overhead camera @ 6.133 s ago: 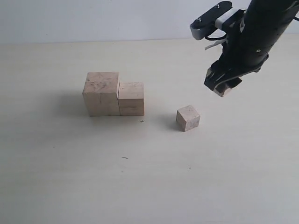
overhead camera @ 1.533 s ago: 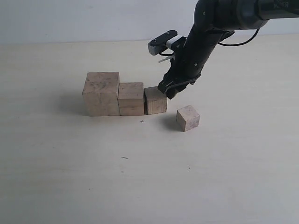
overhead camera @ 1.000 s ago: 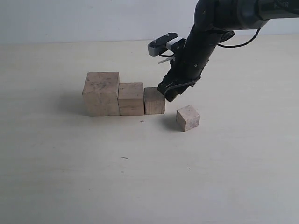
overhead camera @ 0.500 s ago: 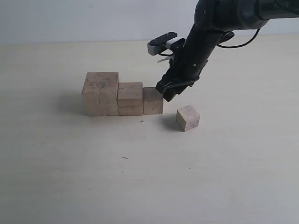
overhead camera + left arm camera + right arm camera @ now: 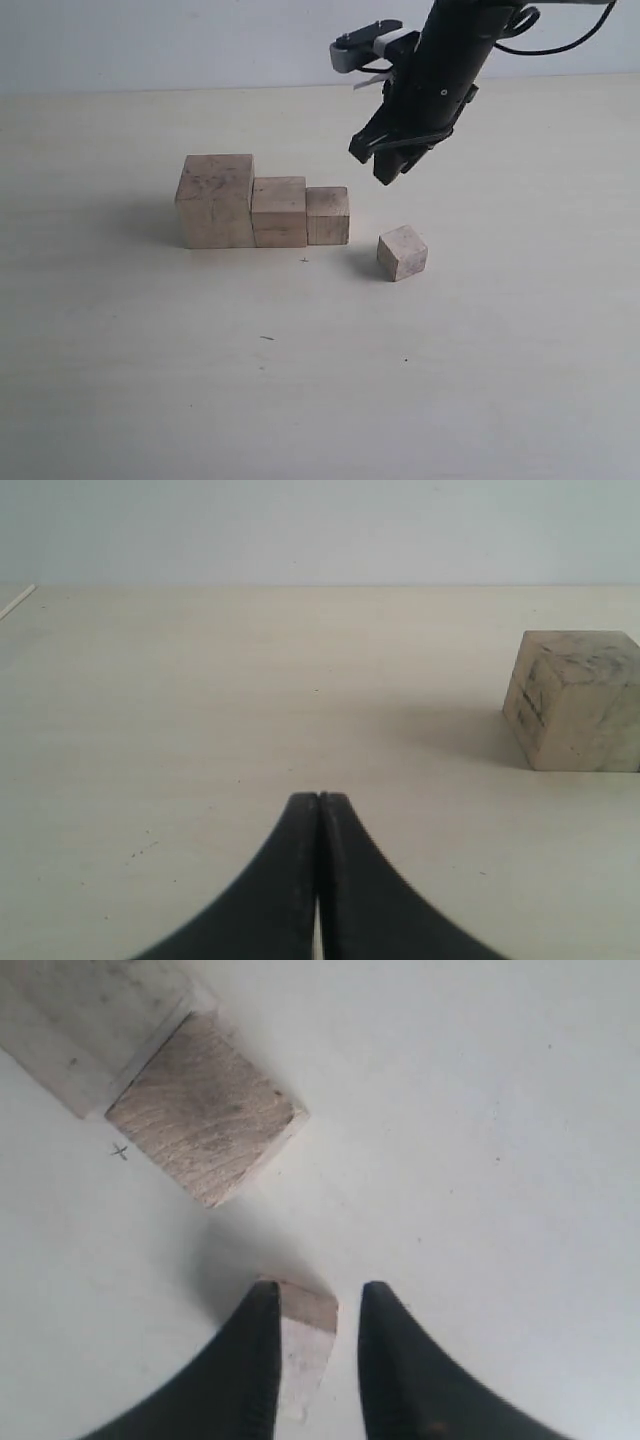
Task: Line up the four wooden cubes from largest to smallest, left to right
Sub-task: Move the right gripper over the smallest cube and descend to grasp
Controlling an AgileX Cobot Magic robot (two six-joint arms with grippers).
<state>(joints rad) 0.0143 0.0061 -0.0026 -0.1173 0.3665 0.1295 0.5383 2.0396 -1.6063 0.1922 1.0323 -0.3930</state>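
1. Cubes in the row: the biggest cube (image 5: 217,200), the middle cube (image 5: 279,211) and the third cube (image 5: 328,215) stood side by side, each touching the next. This row lay lower than the right jaws and off to one side of them.
2. The smallest cube (image 5: 402,252) sat alone on the worktop (image 5: 150,380). It was near the third cube but did not touch it. It lay below the right jaws.
3. The right jaws were spread a little and held nothing. They hung up over the worktop at the end of the right arm (image 5: 447,60).
4. In the right wrist view, the smallest cube (image 5: 303,1332) showed down between the two tips. It sat more under one jaw than under the middle of the gap.
5. The smallest cube was turned, so its sides did not match the sides of the row. I think the jaws would have to twist a bit to meet two flat sides.
6. The left jaws were pressed together and held nothing. Only the biggest cube (image 5: 575,700) showed ahead of them and to one side, and the smallest cube was not in their view.
7. So the right arm looked nearer to the smallest cube. To me the next job was to go down, pinch it, and set it against the third cube's free side.
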